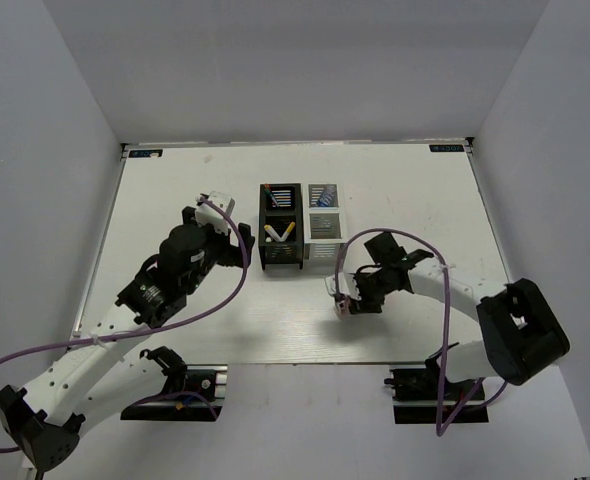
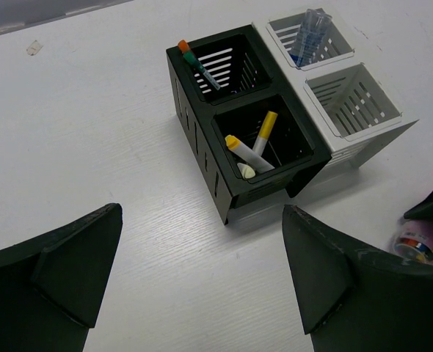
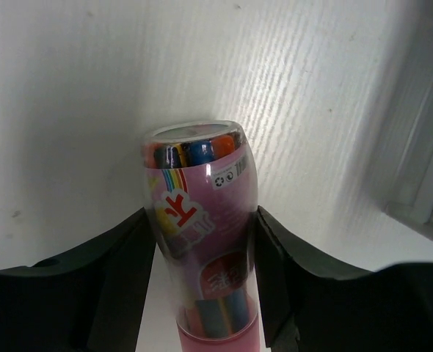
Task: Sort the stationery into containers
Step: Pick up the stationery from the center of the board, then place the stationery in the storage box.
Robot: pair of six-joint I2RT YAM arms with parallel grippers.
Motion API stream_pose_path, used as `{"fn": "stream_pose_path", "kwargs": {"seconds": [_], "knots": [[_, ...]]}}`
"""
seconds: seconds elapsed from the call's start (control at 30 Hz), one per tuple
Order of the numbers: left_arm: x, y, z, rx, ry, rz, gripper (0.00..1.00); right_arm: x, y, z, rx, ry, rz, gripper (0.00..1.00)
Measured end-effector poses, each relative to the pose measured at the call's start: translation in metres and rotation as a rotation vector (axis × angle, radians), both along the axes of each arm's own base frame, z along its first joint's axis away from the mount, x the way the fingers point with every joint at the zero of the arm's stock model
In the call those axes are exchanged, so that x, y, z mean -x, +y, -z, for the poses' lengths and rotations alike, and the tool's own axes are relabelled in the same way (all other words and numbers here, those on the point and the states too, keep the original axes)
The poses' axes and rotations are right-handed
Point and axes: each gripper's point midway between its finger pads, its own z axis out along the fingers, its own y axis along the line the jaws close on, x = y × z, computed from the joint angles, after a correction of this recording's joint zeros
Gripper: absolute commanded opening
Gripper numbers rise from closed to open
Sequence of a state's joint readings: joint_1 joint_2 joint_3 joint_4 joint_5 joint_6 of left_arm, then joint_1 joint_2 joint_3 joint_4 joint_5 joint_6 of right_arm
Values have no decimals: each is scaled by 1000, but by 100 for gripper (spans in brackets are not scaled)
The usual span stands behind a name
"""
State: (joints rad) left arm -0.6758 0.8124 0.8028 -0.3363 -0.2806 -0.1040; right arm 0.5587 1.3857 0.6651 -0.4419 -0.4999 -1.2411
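I am watching the right pincer [image 3: 202, 220] gripping the pink tube [image 3: 202, 227]. Its two dark fingers [image 3: 121, 271] are pressing against the tube's sides, and the clear capped end is sticking out beyond the tips. From above, that pincer [image 1: 347, 300] and the tube [image 1: 342, 306] are sitting over the tabletop [image 1: 175, 180], on my side of the white organiser [image 1: 323, 252] and apart from it. I cannot tell whether the tube is resting on the surface or hanging just off it.

The left pincer [image 2: 202, 211] is standing wide and released, with nothing between its fingers. It is hovering just short of the black organiser [image 2: 194, 139]. The white organiser [image 2: 370, 139] is touching that one's right side. Through the left wrist camera, the pink tube [image 2: 420, 242] is showing at the right edge, near the white organiser's near corner.

In the black organiser's near compartment, two yellow markers [image 2: 264, 132] are leaning across each other. In its far compartment, a pen with an orange and green end [image 2: 198, 64] is leaning against the corner. A bluish see-through item [image 2: 308, 37] is standing in the white organiser's far compartment.
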Motion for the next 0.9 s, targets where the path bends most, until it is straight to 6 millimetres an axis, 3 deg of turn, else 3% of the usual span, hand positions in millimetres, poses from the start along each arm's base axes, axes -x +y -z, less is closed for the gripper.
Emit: {"fn": "stream_pose_path", "kwargs": {"seconds": [0.07,0.13,0.23,0.37,0.47,0.6,0.9], "knots": [[0,0,1,-2,2,0,100,8,0,-11,-16,16,-13,10],[0,0,3,-4,4,0,100,15,4,-33,-60,16,-29,8],[0,0,3,-4,4,0,100,16,17,-91,-177,-38,-46,7],[1,1,2,-5,0,1,100,6,42,-189,-396,-159,-44,6],[1,1,0,-5,-6,1,100,0,56,-230,-519,-195,-23,6],[3,5,-2,0,-18,-3,100,-22,75,-234,-603,-170,22,6],[4,7,-2,-1,-22,-13,100,-80,119,-194,-670,-44,55,8]]}}
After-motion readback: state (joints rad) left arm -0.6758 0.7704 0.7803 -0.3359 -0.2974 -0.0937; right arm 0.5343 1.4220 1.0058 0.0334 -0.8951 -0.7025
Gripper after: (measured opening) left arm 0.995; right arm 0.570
